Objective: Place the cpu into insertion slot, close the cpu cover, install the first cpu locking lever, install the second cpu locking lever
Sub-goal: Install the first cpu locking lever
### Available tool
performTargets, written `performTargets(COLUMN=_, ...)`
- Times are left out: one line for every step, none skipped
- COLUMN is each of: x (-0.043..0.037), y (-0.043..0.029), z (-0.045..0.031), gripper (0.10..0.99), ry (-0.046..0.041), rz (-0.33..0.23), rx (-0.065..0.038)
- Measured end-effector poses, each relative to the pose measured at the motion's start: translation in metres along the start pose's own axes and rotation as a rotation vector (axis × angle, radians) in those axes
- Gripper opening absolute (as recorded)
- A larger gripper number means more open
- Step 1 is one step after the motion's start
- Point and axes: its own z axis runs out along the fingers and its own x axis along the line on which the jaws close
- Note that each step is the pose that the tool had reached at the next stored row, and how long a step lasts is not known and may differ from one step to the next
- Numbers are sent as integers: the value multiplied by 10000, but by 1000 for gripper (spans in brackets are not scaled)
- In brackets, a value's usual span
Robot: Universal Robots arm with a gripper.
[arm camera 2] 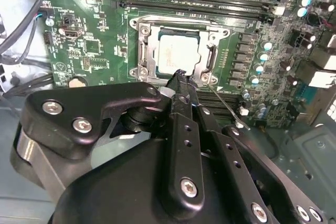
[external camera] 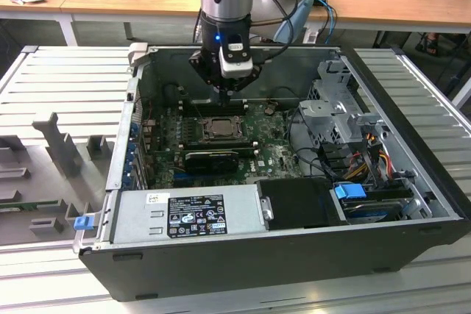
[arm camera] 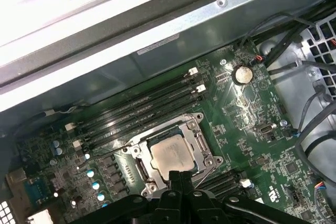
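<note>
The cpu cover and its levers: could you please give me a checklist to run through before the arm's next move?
1. The cpu lies flat inside the cover's window: ok.
2. The cpu cover is folded down around it: ok.
3. One locking lever, a thin rod, angles away from the cover, apparently unlatched: not ok.
4. Whether a second lever is latched: cannot tell.
5. The fingers are shut, tips at the cover's edge: ok.
6. Whether they touch the lever: cannot tell.

Ribbed grey bench carrying open black computer case, sitting mid-bench. Grey moulded fixture tray lying just beside case, at exterior view's left.
</note>
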Motion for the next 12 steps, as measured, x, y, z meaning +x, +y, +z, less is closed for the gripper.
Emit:
performTargets(x=0, y=0, z=0, gripper=106, ry=4, rz=-93, rx=-2)
performTargets(x=0, y=0, z=0, gripper=106, ry=8, rz=-177, rx=-3)
performTargets(x=0, y=0, z=0, gripper=106, ry=15, rz=-347, rx=-6)
performTargets(x=0, y=0, z=0, gripper=106, ry=10, rz=-623, rx=-18)
performTargets(x=-1, y=0, z=1, gripper=106, ry=0, rz=-834, rx=-31)
performTargets(x=0, y=0, z=1, gripper=106, ry=0, rz=-1020, rx=-38)
performTargets(x=0, y=0, z=1, gripper=106, ry=2, rz=-1115, rx=-40)
performTargets(x=0, y=0, z=1, gripper=106, ry=5, rz=-1204, rx=-42)
performTargets(x=1, y=0, z=1, gripper=106, ry=7, rz=-1283, rx=-45)
performTargets(x=1, y=0, z=1, gripper=106, ry=9, rz=-1364, rx=-47)
performTargets(x=0, y=0, z=1, gripper=106, ry=14, rz=-1540, rx=-52)
performTargets(x=0, y=0, z=1, gripper=106, ry=17, rz=-1636, rx=-55)
